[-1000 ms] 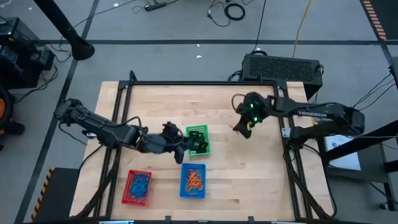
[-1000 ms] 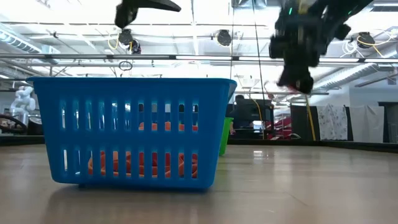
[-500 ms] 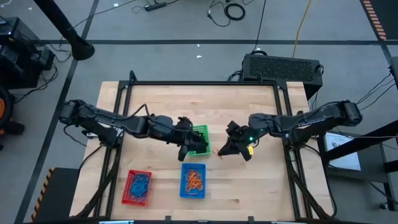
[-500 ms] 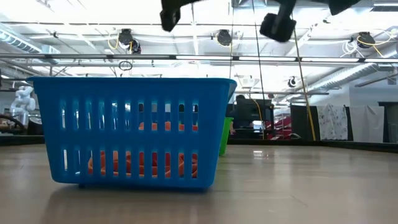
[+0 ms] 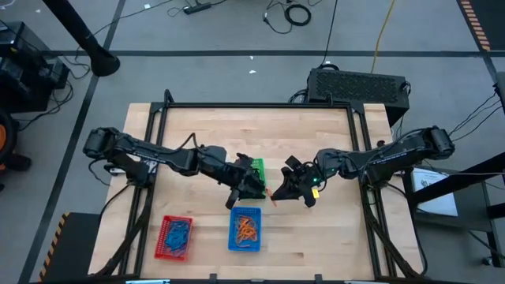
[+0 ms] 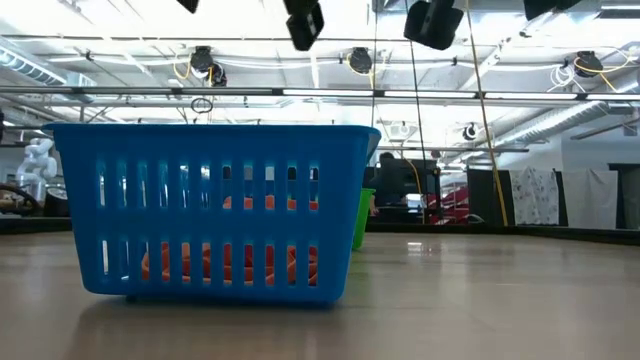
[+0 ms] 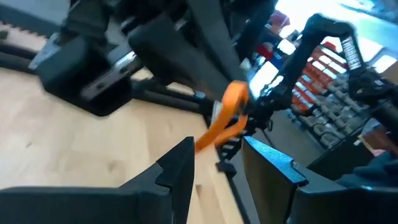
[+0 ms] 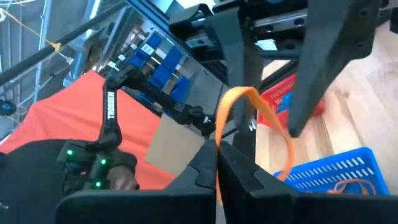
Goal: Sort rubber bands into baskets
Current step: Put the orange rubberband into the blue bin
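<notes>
An orange rubber band [image 5: 271, 194] hangs in the air between my two grippers, above the table near the green basket [image 5: 257, 167]. My right gripper [image 5: 278, 192] is shut on it. My left gripper [image 7: 217, 149] faces it, open. Its fingers stand on either side of the band's free end [image 7: 208, 138]; whether they touch it I cannot tell. The blue basket [image 5: 245, 229] holds orange bands. The red basket [image 5: 175, 237] holds blue bands. In the low view both grippers show only at the top edge, the left [image 6: 305, 22] and the right [image 6: 432, 22]. My right gripper pinches one end of the orange band [image 8: 219, 132] between its two shut fingertips. The fingers come level from the table's right side. The band loops out ahead of them [image 8: 252, 96] toward the left gripper, lifted clear of the table.
Black bands lie in the green basket, which my left arm [image 5: 197, 162] partly covers. Black frame rails [image 5: 260, 106] run along the table's far and side edges. A black box [image 5: 359, 85] stands beyond the far right corner. Bare wood lies right of the blue basket.
My right gripper has swung from the table's far right toward its middle and near side, carrying the orange band, and tipped up to level. My left gripper has gone right past the green basket toward it, turned and tipped up. Both have risen.
</notes>
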You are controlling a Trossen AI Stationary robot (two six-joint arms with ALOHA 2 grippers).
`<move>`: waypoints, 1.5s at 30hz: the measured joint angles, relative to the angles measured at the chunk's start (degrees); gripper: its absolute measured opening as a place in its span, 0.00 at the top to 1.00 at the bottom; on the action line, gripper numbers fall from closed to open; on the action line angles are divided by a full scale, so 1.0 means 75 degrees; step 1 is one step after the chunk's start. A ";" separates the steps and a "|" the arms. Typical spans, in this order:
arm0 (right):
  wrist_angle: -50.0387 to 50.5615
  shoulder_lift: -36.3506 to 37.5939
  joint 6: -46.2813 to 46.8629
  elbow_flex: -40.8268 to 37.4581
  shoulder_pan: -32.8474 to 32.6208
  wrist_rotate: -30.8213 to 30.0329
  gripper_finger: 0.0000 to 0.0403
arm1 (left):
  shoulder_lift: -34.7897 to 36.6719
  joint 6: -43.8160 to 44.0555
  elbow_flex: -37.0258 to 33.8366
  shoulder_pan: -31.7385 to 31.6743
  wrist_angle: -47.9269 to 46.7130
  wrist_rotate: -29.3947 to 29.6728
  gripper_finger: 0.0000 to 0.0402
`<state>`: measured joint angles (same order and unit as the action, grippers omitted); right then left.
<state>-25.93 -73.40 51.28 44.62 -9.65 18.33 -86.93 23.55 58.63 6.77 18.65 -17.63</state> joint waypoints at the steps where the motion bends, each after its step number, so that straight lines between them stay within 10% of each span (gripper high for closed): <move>1: -0.0011 -0.0035 0.0032 0.0000 0.0002 -0.0016 1.00 | -0.0086 0.0011 -0.0003 0.0000 0.0176 -0.0068 0.65; 13: -0.0062 -0.0074 0.0080 -0.0003 0.0125 -0.0035 1.00 | -0.0246 0.0015 0.0000 -0.0161 0.0428 -0.0242 0.67; 20: -0.0051 -0.0074 0.0258 -0.0003 0.0142 -0.0111 0.99 | -0.0246 -0.0067 0.0000 -0.0210 0.0430 -0.0245 0.96; 32: 0.1811 -0.0085 -0.0064 0.0000 0.0192 -0.0735 0.72 | -0.0106 0.0596 0.0017 0.0318 -0.0528 -0.0230 0.99; 45: 0.3845 -0.0077 -0.1228 0.0000 0.0000 -0.0647 0.49 | -0.0301 0.2883 0.0006 0.2300 -0.3378 0.2172 0.99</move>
<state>2.91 -73.97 42.07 44.62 -9.65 13.47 -89.19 45.17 58.67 24.01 -6.68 -1.34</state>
